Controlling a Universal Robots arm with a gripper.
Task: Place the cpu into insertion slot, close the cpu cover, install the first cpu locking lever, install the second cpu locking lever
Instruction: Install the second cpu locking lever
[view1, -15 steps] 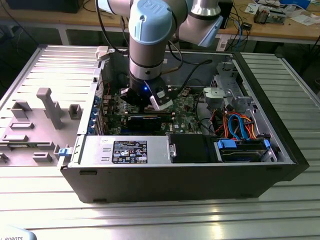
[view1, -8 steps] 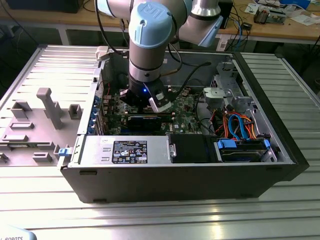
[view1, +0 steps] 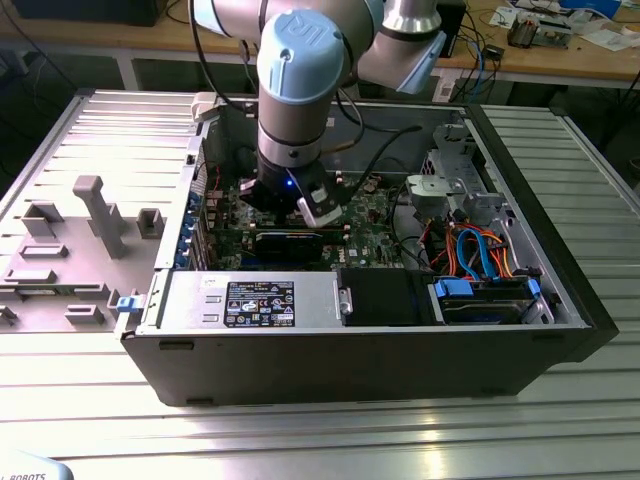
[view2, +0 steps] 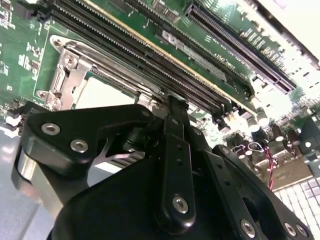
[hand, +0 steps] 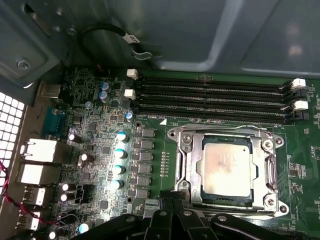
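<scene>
The black gripper is seen closest to the lens in both wrist views, its fingertips drawn together at the edge of the insertion slot; whether anything is pinched between them cannot be told. The cpu is seated in the slot, framed by the closed silver cpu cover, beside the long memory slots. In the exterior view, the arm is lowered into the open computer case.
</scene>
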